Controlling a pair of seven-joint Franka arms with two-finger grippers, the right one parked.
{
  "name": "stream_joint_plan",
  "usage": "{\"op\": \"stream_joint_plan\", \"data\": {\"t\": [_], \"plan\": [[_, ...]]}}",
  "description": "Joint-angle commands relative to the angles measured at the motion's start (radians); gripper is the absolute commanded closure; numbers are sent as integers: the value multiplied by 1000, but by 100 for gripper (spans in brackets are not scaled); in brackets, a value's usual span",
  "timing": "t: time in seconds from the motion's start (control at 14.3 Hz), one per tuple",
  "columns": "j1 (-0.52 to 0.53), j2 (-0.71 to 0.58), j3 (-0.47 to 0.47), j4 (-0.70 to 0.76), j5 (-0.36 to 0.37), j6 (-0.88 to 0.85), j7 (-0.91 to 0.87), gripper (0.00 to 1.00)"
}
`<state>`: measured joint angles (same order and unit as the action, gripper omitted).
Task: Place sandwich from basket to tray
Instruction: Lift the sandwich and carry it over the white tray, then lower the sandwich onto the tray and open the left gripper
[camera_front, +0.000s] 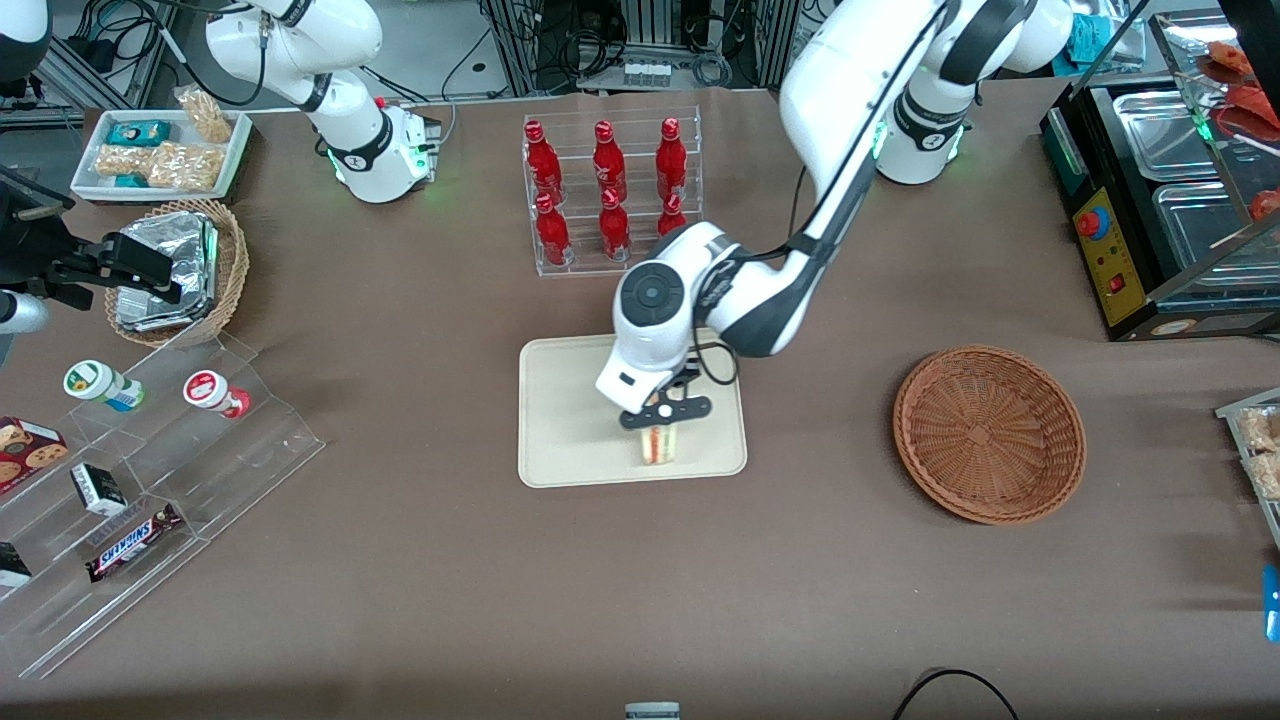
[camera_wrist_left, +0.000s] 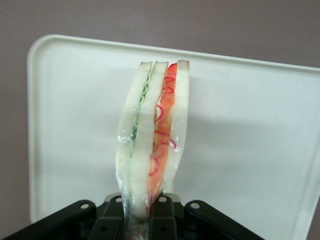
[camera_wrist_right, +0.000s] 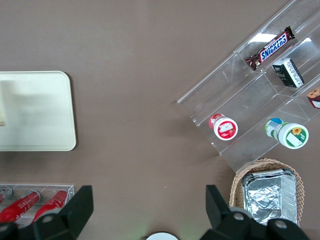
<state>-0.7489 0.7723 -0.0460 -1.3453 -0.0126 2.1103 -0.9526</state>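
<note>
From my remote station I see the gripper (camera_front: 662, 421) clamped on the wrapped sandwich (camera_front: 657, 444), its fingers (camera_wrist_left: 159, 210) pinching one end; the wedge is held above the tray (camera_front: 560, 420), at the tray's edge nearest the front camera; the basket (camera_front: 988, 433) sits well apart from the tray, toward the working arm's end.

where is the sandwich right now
The sandwich is held in the gripper over the cream tray, at the tray's edge nearest the front camera; the brown basket sits empty.
</note>
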Motion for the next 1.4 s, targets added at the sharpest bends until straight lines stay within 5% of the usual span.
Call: {"op": "stream_joint_plan", "data": {"t": [0.0, 0.35, 0.42, 0.49, 0.56, 1.33], "plan": [[-36, 61, 17, 58, -13, 30, -34, 100], [-46, 81, -14, 54, -17, 39, -34, 97], [-46, 78, -14, 51, -23, 37, -35, 79], [-44, 76, -14, 51, -55, 34, -34, 14], [-46, 65, -12, 46, -70, 37, -34, 0], [6, -221, 152, -61, 13, -273, 64, 0]]}}
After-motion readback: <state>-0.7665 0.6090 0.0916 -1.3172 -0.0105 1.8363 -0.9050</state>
